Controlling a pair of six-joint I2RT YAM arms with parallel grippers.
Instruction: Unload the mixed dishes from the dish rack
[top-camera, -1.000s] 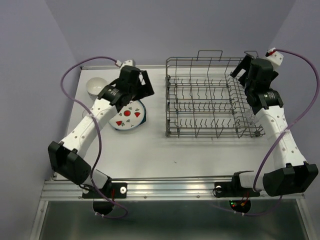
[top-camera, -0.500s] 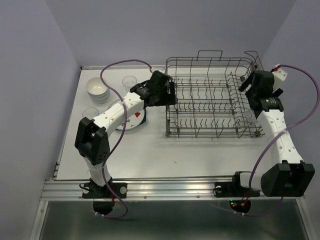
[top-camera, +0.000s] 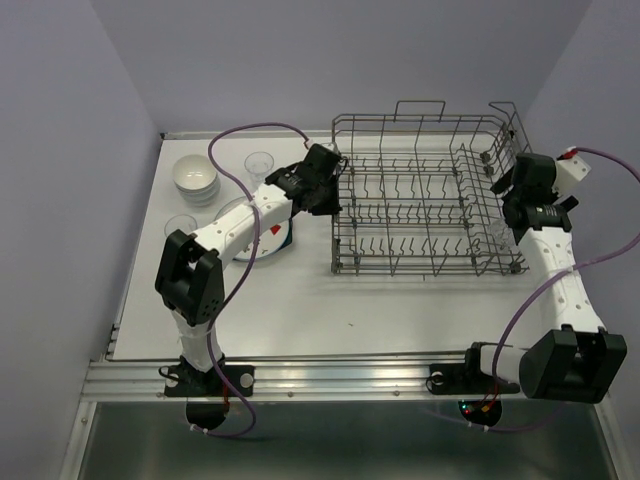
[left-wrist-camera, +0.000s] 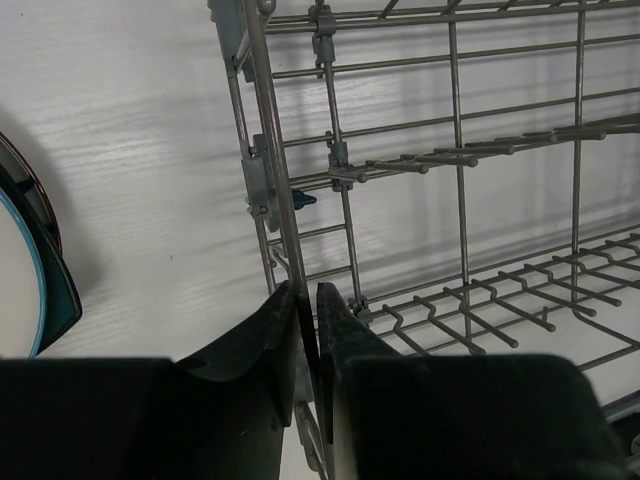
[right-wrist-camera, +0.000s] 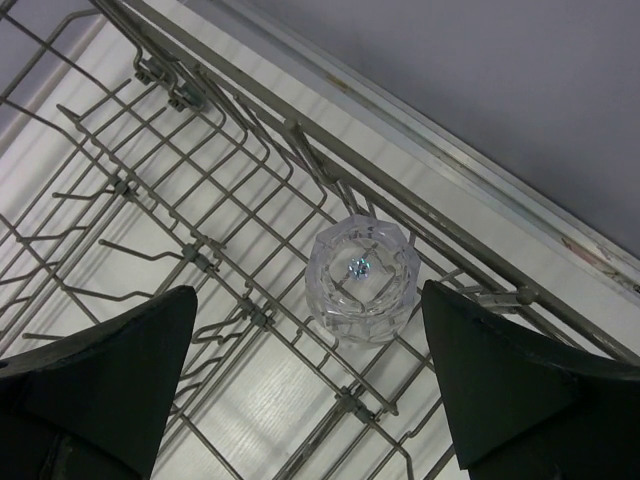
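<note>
At the left wall of the dish rack (top-camera: 425, 195), the left end effector (left-wrist-camera: 307, 300) pinches the top rim wire (fingers almost touching). The right end effector (right-wrist-camera: 308, 292) hangs wide open above a clear glass tumbler (right-wrist-camera: 362, 278) in the rack's right section. White bowls (top-camera: 194, 178) sit on the worktop (top-camera: 400, 310).

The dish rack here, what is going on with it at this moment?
Two robot arms are unloading the dish rack. The left hand looks closed on a wire of the rack's left wall, perhaps to steady it. The right hand is open over a clear glass tumbler in the rack's right section, the only dish visible inside. Stacked white bowls and a strawberry plate sit on the table beside it.
</note>
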